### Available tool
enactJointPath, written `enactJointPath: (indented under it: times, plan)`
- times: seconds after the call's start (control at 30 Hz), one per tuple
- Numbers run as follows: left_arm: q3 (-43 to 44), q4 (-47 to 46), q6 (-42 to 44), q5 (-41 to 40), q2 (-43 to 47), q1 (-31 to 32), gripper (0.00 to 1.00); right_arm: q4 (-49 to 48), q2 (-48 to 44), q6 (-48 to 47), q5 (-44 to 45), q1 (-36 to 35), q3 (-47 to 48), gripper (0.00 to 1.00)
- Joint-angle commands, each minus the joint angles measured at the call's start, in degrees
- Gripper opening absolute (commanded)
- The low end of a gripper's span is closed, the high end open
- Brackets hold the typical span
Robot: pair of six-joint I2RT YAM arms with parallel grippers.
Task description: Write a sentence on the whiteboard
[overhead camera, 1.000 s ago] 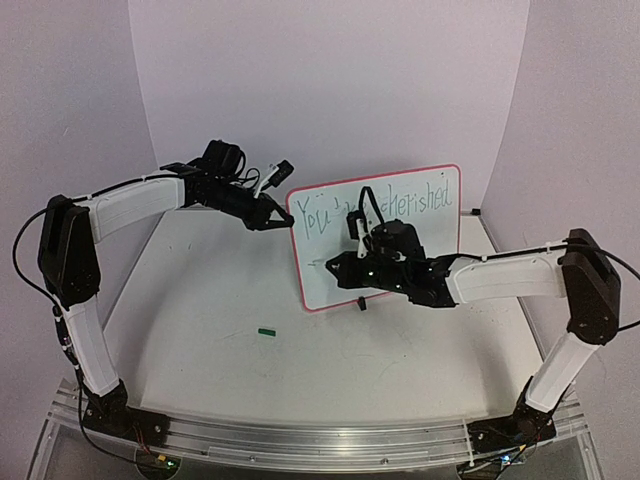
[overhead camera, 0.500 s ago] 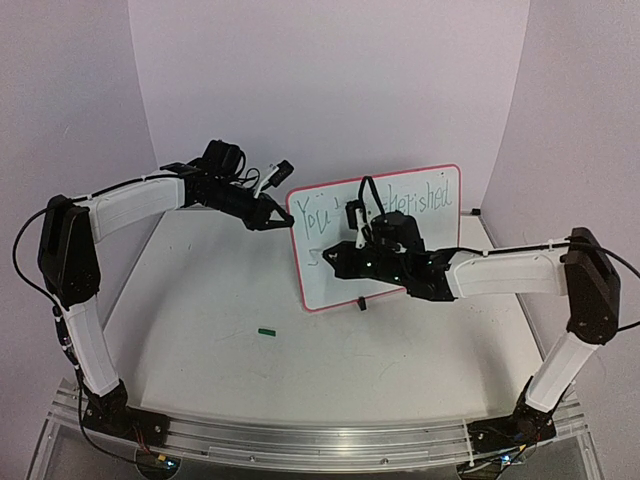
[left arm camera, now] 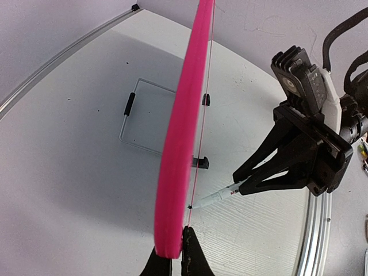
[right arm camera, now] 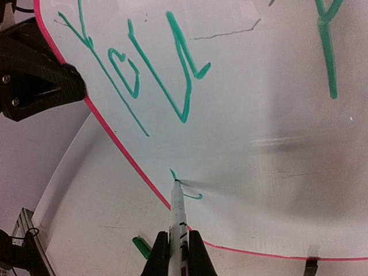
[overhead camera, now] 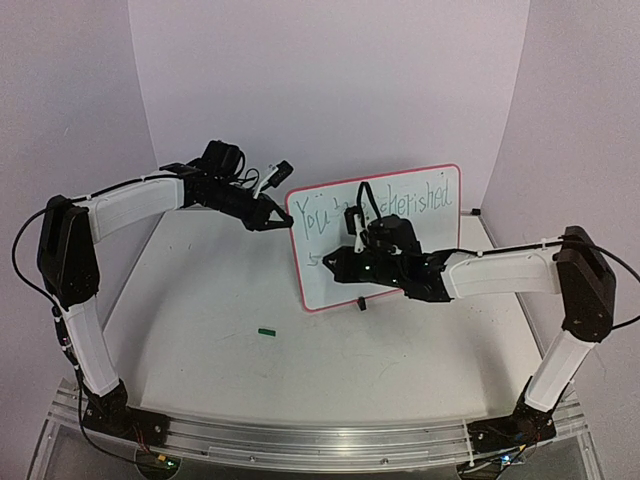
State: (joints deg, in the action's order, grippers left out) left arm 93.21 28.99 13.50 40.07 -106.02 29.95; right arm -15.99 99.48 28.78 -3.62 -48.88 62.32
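Whiteboard (overhead camera: 440,232) upright, red-framed, green sentence (overhead camera: 420,201) across top

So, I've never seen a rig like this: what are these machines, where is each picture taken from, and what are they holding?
Two robot arms bolted to a table. One picture looks from above and behind; the other two come from cameras on the wrists. The left claw is shut on the red edge of the whiteboard. The right claw is shut on a marker, its tip on the board below the green writing. A small green piece lies on the table.
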Motion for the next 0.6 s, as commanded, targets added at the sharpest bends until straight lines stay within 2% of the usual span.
enactJointPath:
  times: [0.0,0.33,0.57]
  plan:
    - [-0.8,2.0,1.6,-2.5,2.2,0.2,0.00,-0.3,1.5,1.3,0.4,0.2,-1.4,0.00]
    - [-0.8,2.0,1.5,-2.6,2.5,0.2,0.00,0.8,2.2,2.0,0.8,0.3,-2.3,0.00]
    - [-0.8,2.1,1.6,-2.6,2.6,0.1,0.00,1.9,-0.8,1.4,3.4,0.3,-2.9,0.00]
